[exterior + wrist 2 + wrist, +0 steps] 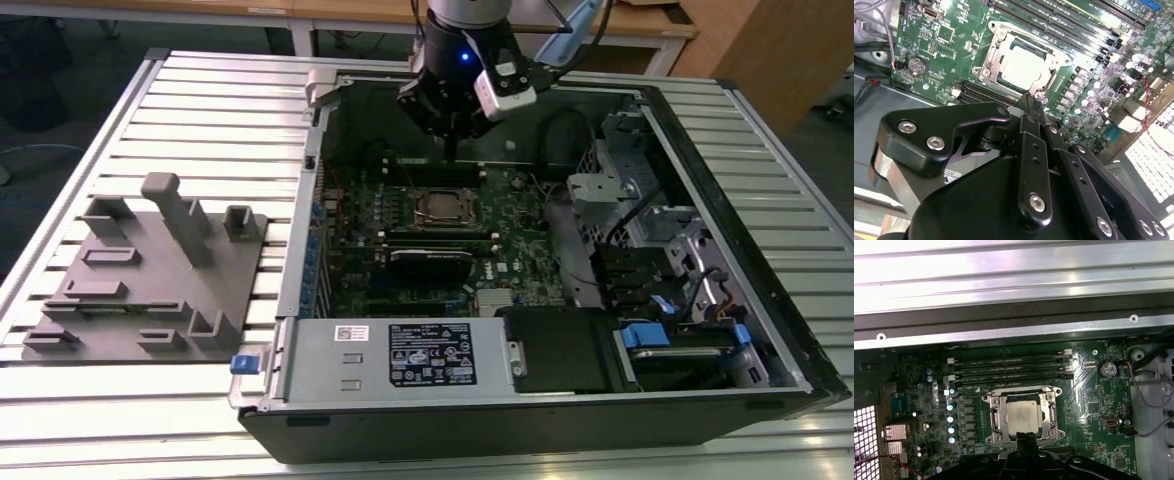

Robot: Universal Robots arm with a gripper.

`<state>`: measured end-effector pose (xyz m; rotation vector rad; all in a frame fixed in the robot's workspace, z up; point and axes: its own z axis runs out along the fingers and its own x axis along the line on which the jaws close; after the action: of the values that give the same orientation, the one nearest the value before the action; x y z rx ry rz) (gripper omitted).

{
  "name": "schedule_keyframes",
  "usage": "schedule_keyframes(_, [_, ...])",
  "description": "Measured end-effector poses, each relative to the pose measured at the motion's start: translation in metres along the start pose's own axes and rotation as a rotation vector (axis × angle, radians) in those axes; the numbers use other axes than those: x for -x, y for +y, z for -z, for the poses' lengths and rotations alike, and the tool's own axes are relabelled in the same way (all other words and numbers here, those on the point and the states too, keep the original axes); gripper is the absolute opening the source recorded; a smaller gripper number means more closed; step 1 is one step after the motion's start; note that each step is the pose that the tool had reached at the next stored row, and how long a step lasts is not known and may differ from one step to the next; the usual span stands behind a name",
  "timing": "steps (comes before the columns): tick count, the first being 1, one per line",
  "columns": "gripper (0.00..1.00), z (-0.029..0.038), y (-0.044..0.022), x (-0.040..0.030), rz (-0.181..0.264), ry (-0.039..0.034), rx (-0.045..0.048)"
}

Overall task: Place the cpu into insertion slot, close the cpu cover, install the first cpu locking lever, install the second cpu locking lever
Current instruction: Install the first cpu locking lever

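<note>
While the arm hangs over the open computer case (534, 435), its gripper (451, 152) is held with the fingers (1030, 112) drawn fully together and nothing is gripped between them. In the first wrist view the cpu (1022, 415) is seated flat in the insertion slot (989, 439) of the green motherboard (1089, 440), and the cpu cover (997, 415) is laid down around it, the chip's grey top framed by its window. The closed fingertips hover well above the socket; no metal is touched. A grey fixture tray (147, 290) is set on the slatted table (200, 100) at the exterior view's left, apart from the case.
</note>
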<state>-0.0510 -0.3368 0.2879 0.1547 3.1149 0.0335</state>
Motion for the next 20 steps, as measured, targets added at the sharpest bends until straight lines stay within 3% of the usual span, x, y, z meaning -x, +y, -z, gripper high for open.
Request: schedule_keyframes(20, [0.10,-0.0028,-0.0001,-0.0001,0.000,0.0004,0.0017])
